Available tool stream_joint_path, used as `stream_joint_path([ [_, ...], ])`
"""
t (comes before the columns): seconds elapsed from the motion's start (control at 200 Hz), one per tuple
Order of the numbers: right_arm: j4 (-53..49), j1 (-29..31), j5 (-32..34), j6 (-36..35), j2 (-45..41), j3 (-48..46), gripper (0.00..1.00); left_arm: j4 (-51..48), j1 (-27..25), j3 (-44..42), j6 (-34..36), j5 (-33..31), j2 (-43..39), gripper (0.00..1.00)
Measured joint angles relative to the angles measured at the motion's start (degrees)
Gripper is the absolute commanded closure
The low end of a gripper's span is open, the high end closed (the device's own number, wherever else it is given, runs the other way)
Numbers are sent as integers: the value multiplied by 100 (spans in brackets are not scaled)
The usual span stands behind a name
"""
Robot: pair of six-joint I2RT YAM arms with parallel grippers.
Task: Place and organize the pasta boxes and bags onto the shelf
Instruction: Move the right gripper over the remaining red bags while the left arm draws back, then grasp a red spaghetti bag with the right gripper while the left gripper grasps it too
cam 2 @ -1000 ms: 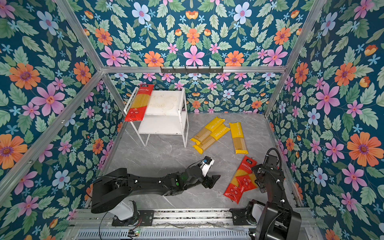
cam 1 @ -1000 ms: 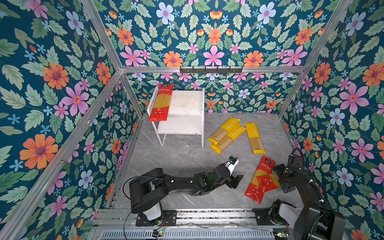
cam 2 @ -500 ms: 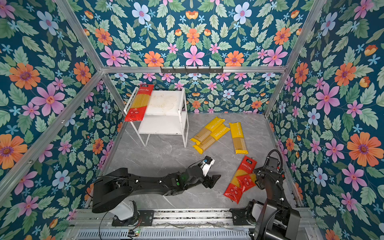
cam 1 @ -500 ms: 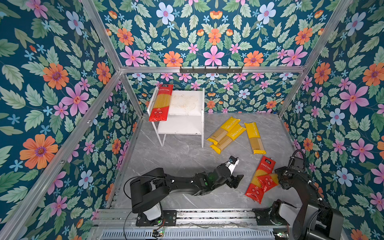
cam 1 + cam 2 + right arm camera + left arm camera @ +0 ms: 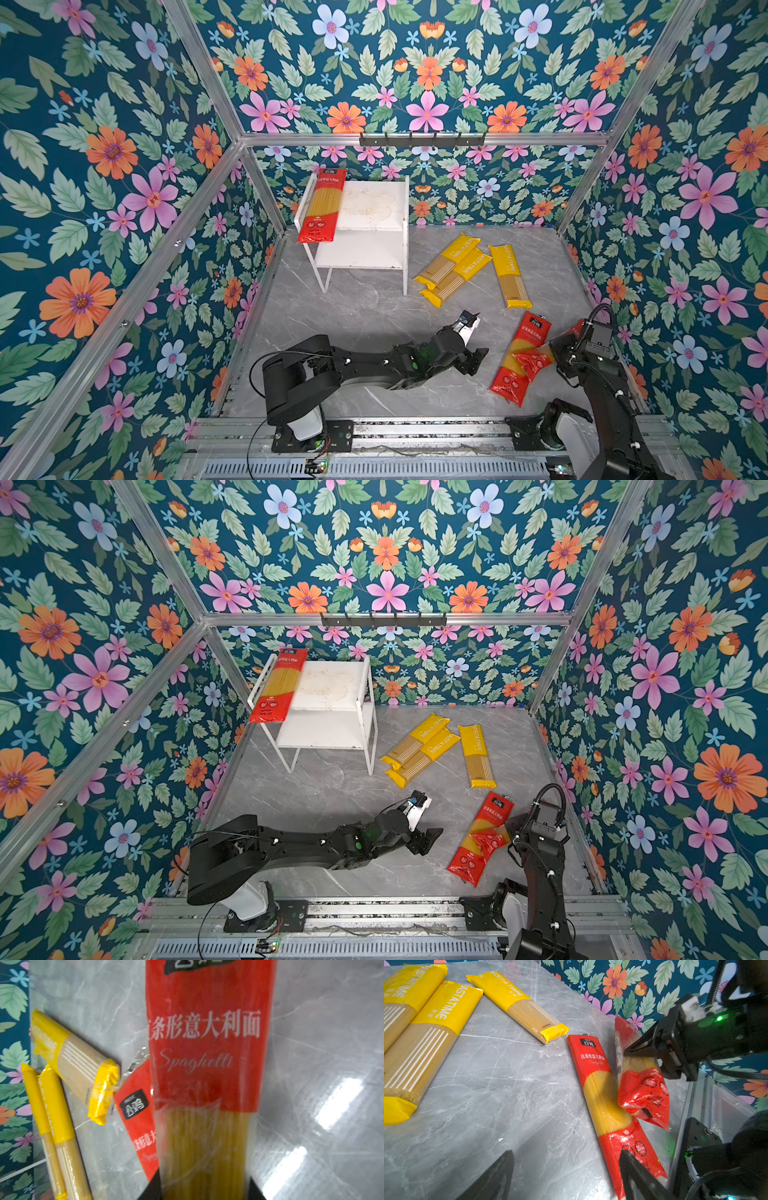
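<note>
On the shelf (image 5: 374,203), along the left edge of its stained top board, I log the shelved red pack (image 5: 322,205), lying lengthwise with its near end overhanging the front.

To the right of the shelf, on the grey floor (image 5: 365,307), there are three yellow packs. Two lie slanted and touching side by side (image 5: 446,262) (image 5: 457,278). The third (image 5: 510,276) sits farther right, just apart from them.

Farther from the shelf, front-right of it, the flat red pack (image 5: 513,374) lies on the floor. The tilted red pack (image 5: 641,1086) has its low end resting on the flat one and its far end raised.

My right gripper (image 5: 204,1188) is clamped across the clear middle of the tilted red pack, with a finger on each side.

My left gripper (image 5: 564,1178) is in front of the shelf, just beside the flat red pack. Its jaws stand wide apart, low over bare floor.
</note>
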Motion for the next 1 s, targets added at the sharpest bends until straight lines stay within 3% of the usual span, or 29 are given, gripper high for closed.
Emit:
stream_joint_path([
  [0.13,-31,704,87,-168,-162,293,67,-4,103,37,-111,72,4,18],
  [0.25,-31,1952,404,-387,35,597,67,42,363,-142,-334,243,-90,18],
  [0.42,203,3888,887,-903,1204,1213,66,201,686,-481,-750,444,-286,18],
  [0.53,358,4699,1115,-1222,2133,1578,63,225,728,-629,-885,570,-341,18],
  [0.685,640,4966,973,-1460,3329,2020,54,229,798,-826,-1071,562,-385,18],
  [0.79,892,4972,791,-1464,3840,2177,42,232,817,-896,-1176,586,-367,19],
  [0.88,911,4946,490,-1460,4111,2326,31,229,879,-922,-1320,608,-348,18],
  [1.0,857,4717,-66,-1449,3995,2385,30,227,986,-925,-1386,608,-339,19],
])
